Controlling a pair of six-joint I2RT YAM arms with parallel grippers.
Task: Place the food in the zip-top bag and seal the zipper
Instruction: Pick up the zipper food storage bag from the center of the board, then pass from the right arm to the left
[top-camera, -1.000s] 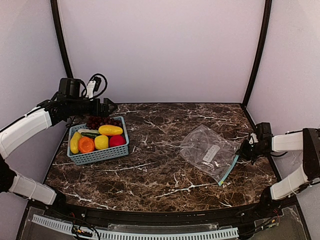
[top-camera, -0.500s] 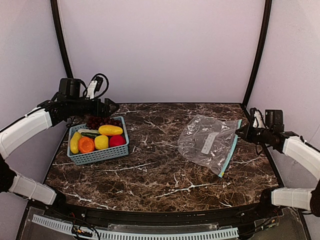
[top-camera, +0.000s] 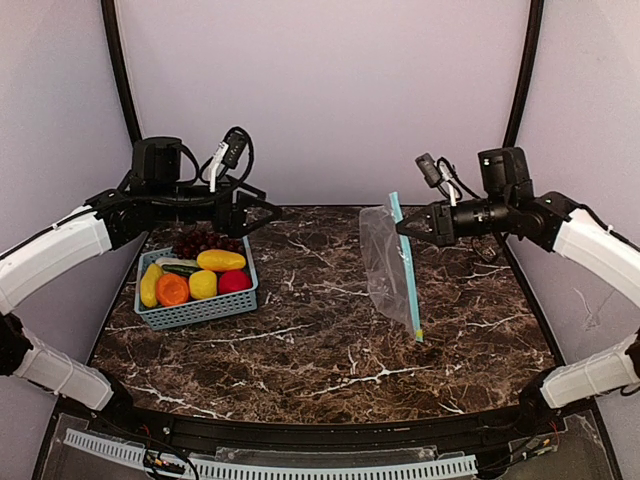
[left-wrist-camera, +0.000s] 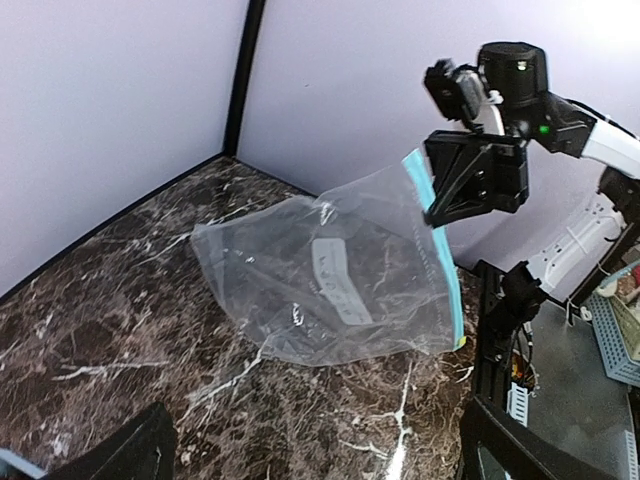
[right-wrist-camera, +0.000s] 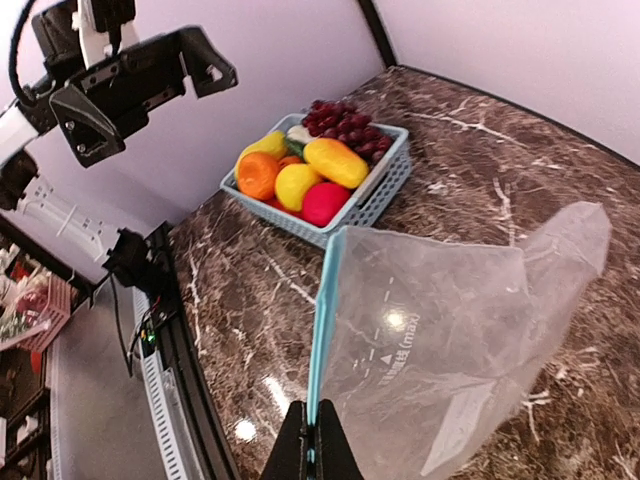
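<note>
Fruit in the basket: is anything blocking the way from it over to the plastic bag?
Nothing visible. Only bare table lies between the basket of food and the bag, which hangs from the right claw, pinched at its zipper. The open left claw hovers above the basket.

Right fingers (top-camera: 410, 227) raised zip-top bag (top-camera: 385, 265), now hanging upright; left fingers (top-camera: 258, 193) higher.

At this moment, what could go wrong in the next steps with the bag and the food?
1. The right gripper pinches the zip-top bag only at one end of the zipper, so the hanging bag may slip or swing.
2. The mouth looks flat, not open; the food in the basket may miss it when the open left gripper brings it.
</note>
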